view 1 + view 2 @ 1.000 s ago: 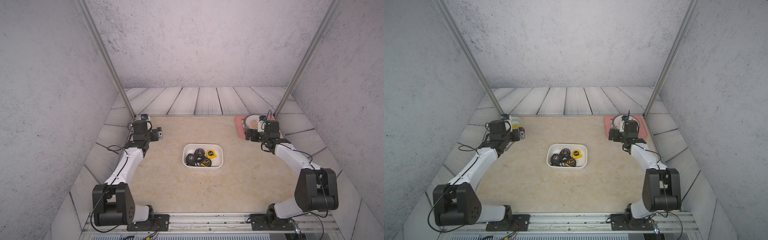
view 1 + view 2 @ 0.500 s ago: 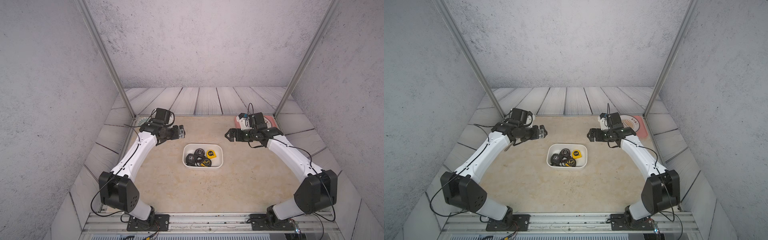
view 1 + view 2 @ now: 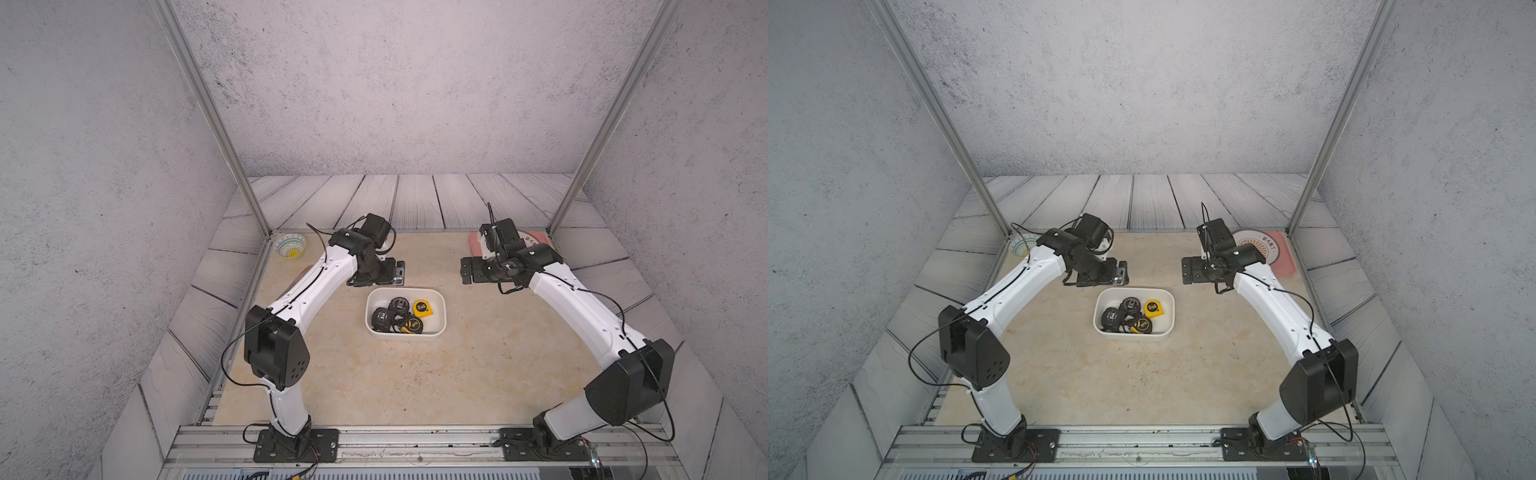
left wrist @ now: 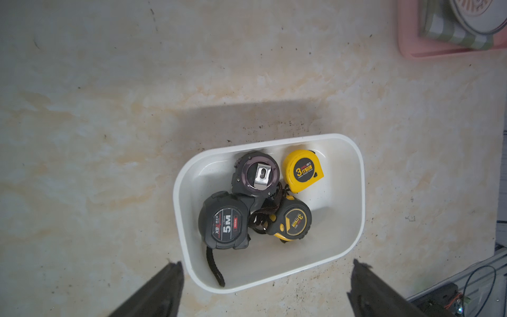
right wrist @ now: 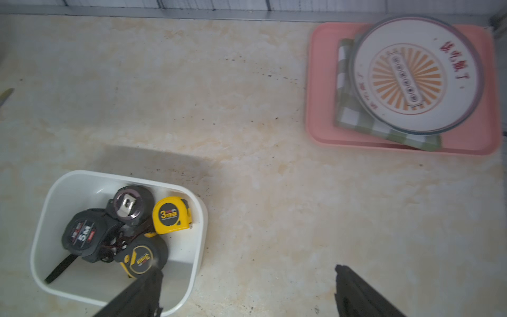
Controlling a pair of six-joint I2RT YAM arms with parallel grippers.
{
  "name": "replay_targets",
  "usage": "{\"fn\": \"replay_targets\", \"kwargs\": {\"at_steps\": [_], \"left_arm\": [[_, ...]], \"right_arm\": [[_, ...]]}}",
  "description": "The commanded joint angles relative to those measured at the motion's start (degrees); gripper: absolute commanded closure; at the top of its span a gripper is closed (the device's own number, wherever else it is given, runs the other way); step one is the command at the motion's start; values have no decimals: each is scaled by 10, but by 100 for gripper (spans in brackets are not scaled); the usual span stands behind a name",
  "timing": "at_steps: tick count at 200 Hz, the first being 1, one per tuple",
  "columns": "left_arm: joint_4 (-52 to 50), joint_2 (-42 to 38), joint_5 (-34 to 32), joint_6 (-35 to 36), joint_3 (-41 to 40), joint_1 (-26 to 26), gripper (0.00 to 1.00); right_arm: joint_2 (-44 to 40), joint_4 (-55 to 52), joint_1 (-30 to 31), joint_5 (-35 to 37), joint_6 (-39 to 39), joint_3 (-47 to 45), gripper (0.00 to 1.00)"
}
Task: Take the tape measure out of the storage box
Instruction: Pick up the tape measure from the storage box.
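The white storage box [image 3: 443, 316] [image 3: 1096, 316] sits mid-table and holds several tape measures. Among them are a yellow tape measure [image 4: 301, 171] [image 5: 170, 215], a black "5M" one [image 4: 225, 221], a black-and-yellow one [image 4: 293, 219] and a dark round one with a metal clip [image 4: 256, 174]. My left gripper [image 3: 397, 272] [image 4: 267, 267] hovers open just behind the box's back left rim [image 4: 177, 192], holding nothing. My right gripper [image 3: 465, 270] [image 5: 248, 270] is open and empty, raised behind and to the right of the box [image 5: 37, 241].
A pink tray [image 3: 1283, 262] [image 5: 318, 82] with a round plate [image 5: 414, 76] on a green checked cloth [image 5: 354, 118] lies at the back right. A patterned bowl [image 3: 290, 245] stands in the back left corner. Metal frame posts rise at both back corners.
Both arms have swung in from the back corners toward the middle. They now stand on either side of the box's far edge, grippers facing each other.
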Motion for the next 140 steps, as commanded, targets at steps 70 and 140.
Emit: {"fn": "replay_targets", "kwargs": {"at_steps": [70,140], "left_arm": [[-78,167,-70,46,91,-34,2],[-68,246,-96,60,139,-43,1]], "right_arm": [[-52,-27,-5,-13,27,-47,3],[-67,-10,-6,-60,30,-66,6]]}}
